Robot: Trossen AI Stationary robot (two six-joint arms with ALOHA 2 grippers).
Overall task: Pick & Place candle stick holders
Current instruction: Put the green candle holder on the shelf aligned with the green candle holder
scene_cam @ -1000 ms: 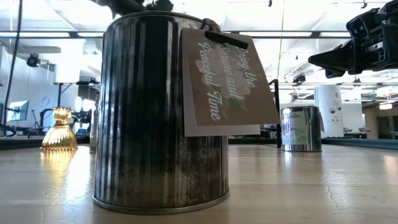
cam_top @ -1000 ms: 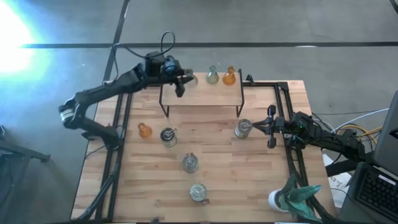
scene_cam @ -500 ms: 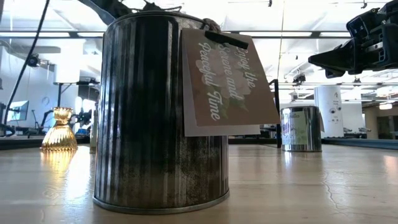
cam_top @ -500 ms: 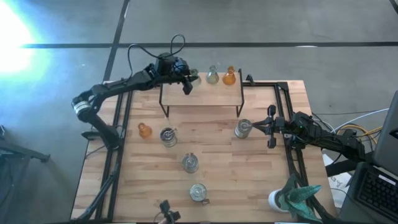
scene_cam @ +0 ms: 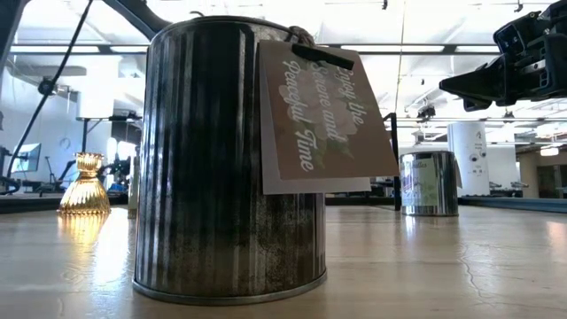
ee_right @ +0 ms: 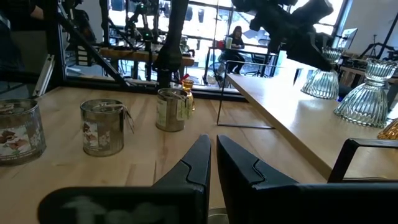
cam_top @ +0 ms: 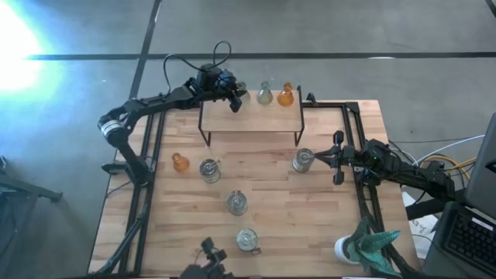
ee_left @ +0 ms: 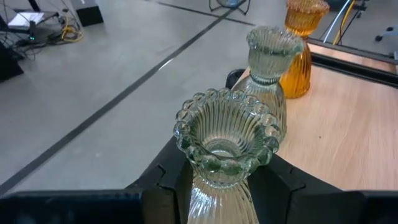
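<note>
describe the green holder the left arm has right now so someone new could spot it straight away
Find the raised wooden shelf at the table's far edge. At its left end, the left pincer is shut on a pale green ribbed glass holder with a beaded rim. Its neighbours, a second green holder and an amber holder, stand free on the shelf; only this one sits between dark fingers.

We see one pale green ribbed holder [ee_left: 224,140] upright between the left gripper's [cam_top: 235,101] jaws, its beaded rim up. Just beyond the jaws stand a second green holder [ee_left: 268,68] and an amber one [ee_left: 303,43]. Ahead of the right gripper's [ee_right: 211,163] shut jaws stand silvery tagged jars [ee_right: 102,126], and another amber holder [cam_top: 180,162] sits farther off.
</note>
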